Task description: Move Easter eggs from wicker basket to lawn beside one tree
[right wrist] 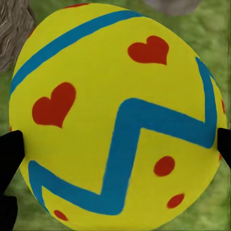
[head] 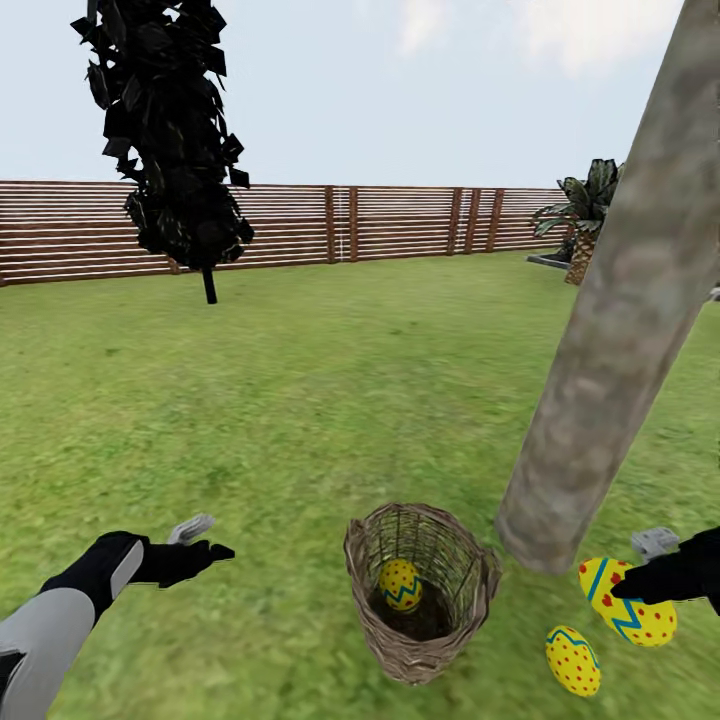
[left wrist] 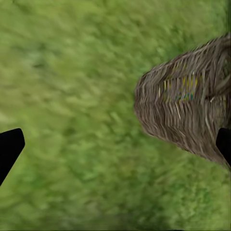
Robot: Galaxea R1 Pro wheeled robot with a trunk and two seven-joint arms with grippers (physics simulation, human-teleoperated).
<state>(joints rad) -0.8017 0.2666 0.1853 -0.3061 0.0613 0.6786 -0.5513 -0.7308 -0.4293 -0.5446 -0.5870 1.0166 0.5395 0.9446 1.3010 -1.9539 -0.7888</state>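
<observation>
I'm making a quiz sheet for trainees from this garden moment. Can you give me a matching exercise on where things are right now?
Things:
1. yellow egg with hearts and blue zigzag
2. yellow dotted egg lying apart
3. yellow egg with zigzag band
4. left gripper

Places or states:
A. inside the brown woven wicker basket
B. between the right gripper's fingers
C. open, over grass
D. on the lawn near the thick grey-beige tree trunk

Pairs: 1-B, 2-D, 3-A, 4-C

I'm reading no words, numbers, labels or brand marks anywhere; the nearest yellow Easter egg [right wrist: 115, 115] carries only painted decoration, red hearts, red dots and a blue zigzag band, and the brown slatted wooden fence [head: 400, 222] is bare of any sign
</observation>
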